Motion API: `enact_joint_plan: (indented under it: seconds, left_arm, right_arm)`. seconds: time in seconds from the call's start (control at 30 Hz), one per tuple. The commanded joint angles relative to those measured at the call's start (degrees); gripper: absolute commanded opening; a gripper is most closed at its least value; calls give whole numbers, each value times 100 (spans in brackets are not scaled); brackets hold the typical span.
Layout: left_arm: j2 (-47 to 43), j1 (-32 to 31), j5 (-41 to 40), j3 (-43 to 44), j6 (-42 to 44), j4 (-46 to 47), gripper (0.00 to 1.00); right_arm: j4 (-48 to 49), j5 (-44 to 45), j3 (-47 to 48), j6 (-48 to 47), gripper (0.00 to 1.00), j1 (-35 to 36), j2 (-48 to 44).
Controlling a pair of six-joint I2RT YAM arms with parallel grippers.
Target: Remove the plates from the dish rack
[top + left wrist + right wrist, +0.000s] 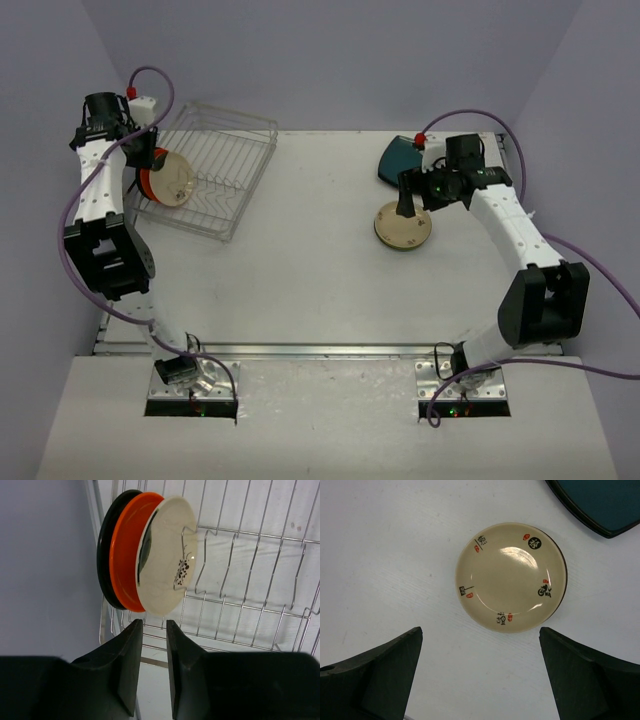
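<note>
The dish rack point(225, 170) sits in the upper left of the top view, with three plates point(165, 180) standing on edge at its left end. Right of centre, one plate point(402, 228) lies flat on the table point(300, 270). Another plate point(398, 160) lies behind it, apart.

Your light is soft and even from above: the tabletop point(320, 270) reads bright, with only faint shadows. A small glare patch sits on the cream plate point(510, 577) in the right wrist view, and a tinier glint on the pale plate point(165, 555) in the left. The left pincer point(154, 626) and right pincer point(480, 632) show near-black, their detail lost.
</note>
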Motion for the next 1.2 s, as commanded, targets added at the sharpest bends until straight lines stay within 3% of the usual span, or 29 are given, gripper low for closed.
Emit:
enact_joint_plan:
  seconds: [0.0, 0.33, 0.57, 0.67, 1.07, 1.17]
  left_arm:
    - [206, -15, 39, 384, 398, 128, 21]
    - [1013, -15, 100, 1062, 470, -65, 17]
    - [1274, -13, -55, 996, 387, 139, 28]
    - [1368, -15, -74, 1005, 373, 165, 27]
    - [1207, -27, -37, 744, 359, 430, 2]
    - [1110, -46, -102, 745, 329, 515, 0]
  right_arm:
    - [154, 161, 15, -22, 99, -47, -220]
    - [247, 175, -129, -44, 99, -34, -264]
    - [201, 58, -85, 0, 99, -38, -218]
    - [185, 25, -66, 8, 99, -31, -203]
    - [153, -135, 18, 38, 99, -38, -200]
    - [163, -168, 38, 61, 99, -38, -225]
